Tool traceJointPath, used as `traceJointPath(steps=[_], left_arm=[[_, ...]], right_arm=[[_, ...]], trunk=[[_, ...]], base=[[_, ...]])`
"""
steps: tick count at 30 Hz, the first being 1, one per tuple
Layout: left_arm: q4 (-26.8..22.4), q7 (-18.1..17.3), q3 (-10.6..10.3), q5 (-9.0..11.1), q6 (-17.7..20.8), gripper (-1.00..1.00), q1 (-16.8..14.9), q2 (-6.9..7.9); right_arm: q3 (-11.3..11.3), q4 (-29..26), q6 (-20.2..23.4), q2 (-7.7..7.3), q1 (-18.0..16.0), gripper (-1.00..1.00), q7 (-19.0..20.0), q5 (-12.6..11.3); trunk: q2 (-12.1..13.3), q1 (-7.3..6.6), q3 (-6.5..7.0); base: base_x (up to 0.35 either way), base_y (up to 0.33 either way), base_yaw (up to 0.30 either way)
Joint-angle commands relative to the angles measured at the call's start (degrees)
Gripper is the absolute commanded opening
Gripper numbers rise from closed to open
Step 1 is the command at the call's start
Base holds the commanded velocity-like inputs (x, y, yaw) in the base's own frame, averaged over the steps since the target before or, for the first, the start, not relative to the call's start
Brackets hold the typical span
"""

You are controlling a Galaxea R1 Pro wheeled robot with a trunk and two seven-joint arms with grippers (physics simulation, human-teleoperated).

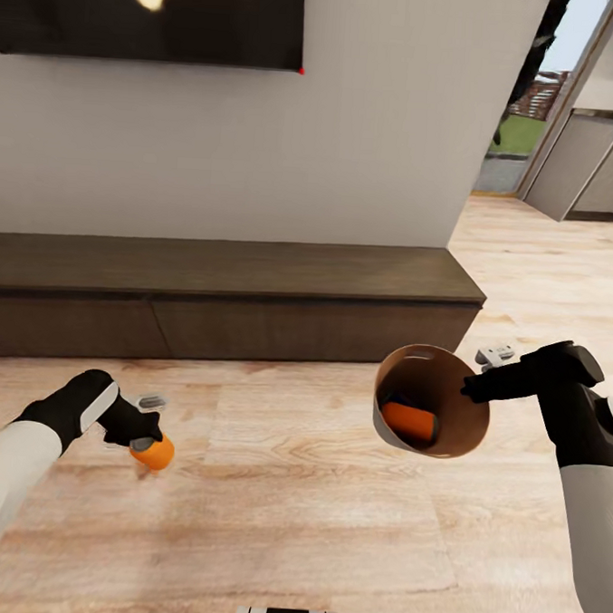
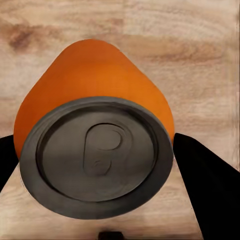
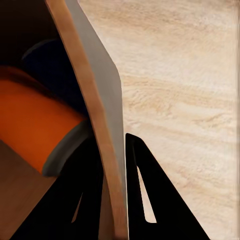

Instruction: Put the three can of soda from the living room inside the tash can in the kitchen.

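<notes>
Nearest us, our left claw (image 1: 138,434) is clamped on an orange soda can with a dark grey lid (image 2: 95,150), held low over the pale wooden floor (image 1: 285,514). At right, our right claw (image 1: 472,387) pinches the rim of the small grey bin with a tan inside (image 1: 428,400), tilted toward us, with another orange can (image 1: 408,423) and a dark blue can (image 3: 47,67) inside. We judge the last can comes next: bring it over the bin's mouth and let go. A long dark low cabinet (image 1: 217,292) and black wall-mounted TV (image 1: 152,16) stand far; grey kitchen units (image 1: 592,165) lie far right.

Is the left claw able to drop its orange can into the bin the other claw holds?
Probably yes: the trash can tilts its open mouth toward the left claw, with bare floor between them.
</notes>
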Motion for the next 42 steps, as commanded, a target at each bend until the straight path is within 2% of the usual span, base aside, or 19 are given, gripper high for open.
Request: traceJointPath(steps=[1,10,12,14,22,24,27,28,31,35,37,39,42], left_arm=[[0.12,-0.75,-0.02,-0.15,0.05,-1.00,-0.80,0.32],[0.64,-3.59,-0.03,-0.30,0.05,-1.00,-4.59,2.24],[2.08,-6.79,-0.15,-0.35,0.05,-1.00,-5.76,2.66],[2.68,-8.51,-0.26,-0.36,0.05,-1.00,-6.47,2.80],[3.27,-13.88,-0.49,-0.37,0.05,-1.00,-7.31,2.79],[3.29,-16.65,-1.22,-0.37,0.05,-1.00,-7.36,2.83],[3.26,-21.06,-4.02,-0.37,0.05,-1.00,-7.38,2.85],[3.24,-23.33,-5.96,-0.35,0.05,-1.00,-7.38,2.76],[3.04,-25.30,-7.35,-0.31,0.05,-1.00,-7.39,2.60],[2.61,-27.97,-8.09,-0.24,0.05,-1.00,-7.39,2.47],[2.48,-30.25,-8.23,-0.25,0.05,-1.00,-7.39,2.41],[1.86,-34.88,-8.37,-0.26,0.05,-1.00,-7.39,2.36],[-0.77,-37.69,-8.75,-0.28,0.05,-1.00,-7.39,2.45]], right_arm=[[-0.05,0.07,0.53,-0.04,-0.01,-1.00,0.32,-0.61],[-0.35,0.84,0.53,-0.24,-0.01,-1.00,0.29,-0.60],[-0.33,0.88,0.53,-0.50,-0.01,-1.00,0.28,-0.55],[-0.30,0.89,0.53,-0.92,-0.01,-1.00,0.28,-0.54],[0.03,0.90,0.53,-1.79,0.01,-1.00,0.29,-0.53],[-0.01,0.91,0.53,-1.72,0.05,-1.00,0.28,-0.57],[-0.21,0.95,0.53,-1.50,0.07,-1.00,0.33,-0.65],[-0.39,1.20,0.53,-1.34,0.07,-1.00,0.35,-0.74],[-0.63,2.27,0.53,-1.17,0.08,-1.00,0.36,-0.87],[-1.70,5.14,0.53,-1.18,0.08,-1.00,0.36,-1.13],[-3.10,6.00,0.53,-1.17,0.08,-1.00,0.33,-1.16],[-4.60,7.27,0.53,-1.11,0.12,-1.00,0.28,-1.13],[-5.10,8.52,0.53,-0.99,0.17,-1.00,0.22,-1.14]], trunk=[[0.02,-0.02,0.23],[0.14,-0.25,2.22],[0.16,-0.31,2.67],[0.19,-0.36,3.11],[0.30,-0.56,4.88],[0.32,-0.62,5.32],[0.36,-0.69,5.99],[0.38,-0.72,6.21],[0.42,-0.80,6.88],[0.47,-0.90,7.76],[0.50,-0.95,8.20],[0.53,-1.00,8.65],[0.57,-1.08,9.31]], base=[[0.000,0.000,0.000],[0.000,0.000,0.000],[0.000,0.000,0.000],[0.000,0.000,0.000],[0.000,0.000,0.000],[0.000,0.000,0.000],[0.000,0.000,0.000],[0.000,0.000,0.000],[0.000,0.000,0.000],[0.000,0.000,0.000],[0.000,0.000,0.000],[0.000,0.000,0.000],[0.000,0.000,0.000]])
